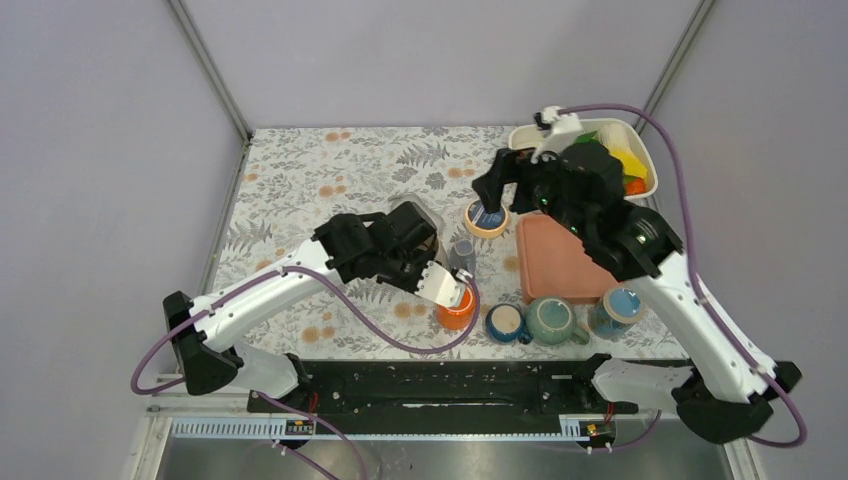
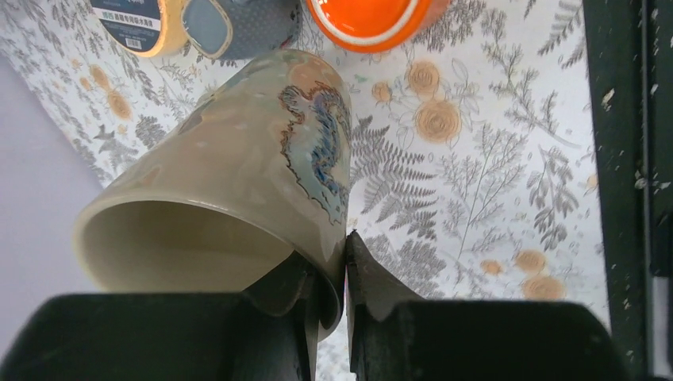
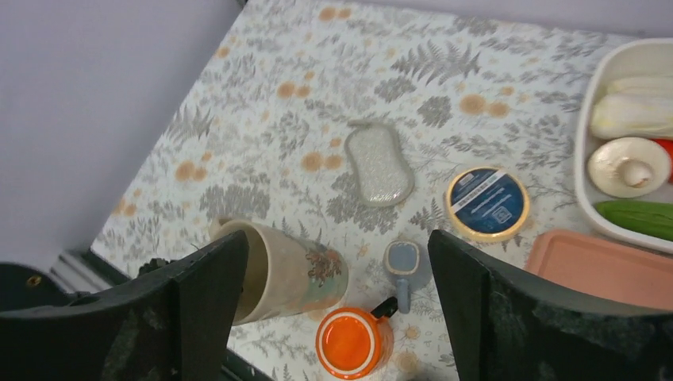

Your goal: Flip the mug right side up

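A beige mug with a blue and orange pattern [image 2: 238, 167] is tilted onto its side, its mouth toward the left wrist camera. My left gripper [image 2: 333, 258] is shut on its rim, one finger inside and one outside. The mug also shows in the right wrist view [image 3: 290, 270], lying left of an orange mug [image 3: 353, 341]. In the top view my left arm covers it. My right gripper [image 3: 337, 266] is open and empty, held high over the table near a round tin [image 1: 487, 220].
The orange mug [image 1: 455, 305] and a small grey-blue mug [image 3: 402, 266] stand close to the beige mug. A sponge [image 3: 379, 163], pink board [image 1: 560, 260] and white tray of vegetables [image 1: 655, 182] lie beyond. Three more mugs [image 1: 552, 320] stand near the front edge.
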Action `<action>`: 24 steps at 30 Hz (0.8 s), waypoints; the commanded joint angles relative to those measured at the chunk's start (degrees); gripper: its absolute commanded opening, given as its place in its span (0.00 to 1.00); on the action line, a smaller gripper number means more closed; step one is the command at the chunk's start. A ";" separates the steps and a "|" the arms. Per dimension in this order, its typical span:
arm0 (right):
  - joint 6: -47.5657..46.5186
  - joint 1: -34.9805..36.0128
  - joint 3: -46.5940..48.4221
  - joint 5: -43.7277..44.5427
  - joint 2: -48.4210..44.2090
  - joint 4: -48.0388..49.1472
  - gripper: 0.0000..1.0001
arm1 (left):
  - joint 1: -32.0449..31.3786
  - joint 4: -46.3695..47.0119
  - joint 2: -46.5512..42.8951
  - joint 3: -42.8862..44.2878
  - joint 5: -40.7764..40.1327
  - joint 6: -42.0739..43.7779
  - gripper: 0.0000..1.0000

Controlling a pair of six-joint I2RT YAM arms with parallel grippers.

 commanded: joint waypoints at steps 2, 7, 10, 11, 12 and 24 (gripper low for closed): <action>-5.07 3.81 4.28 -12.38 10.38 -8.69 0.94 | -4.52 2.66 0.07 5.76 -13.57 5.76 0.00; -6.19 6.39 4.79 -15.18 14.49 -9.21 0.93 | -6.59 2.44 1.30 6.57 -15.16 5.81 0.00; -6.00 7.32 4.91 -14.48 16.30 -9.11 0.88 | -6.89 2.53 1.69 6.55 -14.90 5.90 0.00; -5.77 7.36 5.00 -13.51 17.00 -9.15 0.85 | -6.90 2.60 1.71 6.62 -14.83 5.85 0.00; -5.61 7.36 5.09 -12.48 17.69 -9.13 0.81 | -6.90 2.64 1.85 6.92 -14.77 5.78 0.00; -7.22 7.36 6.22 -4.74 25.84 -9.92 0.35 | -7.16 3.28 1.78 8.59 -14.13 3.92 0.00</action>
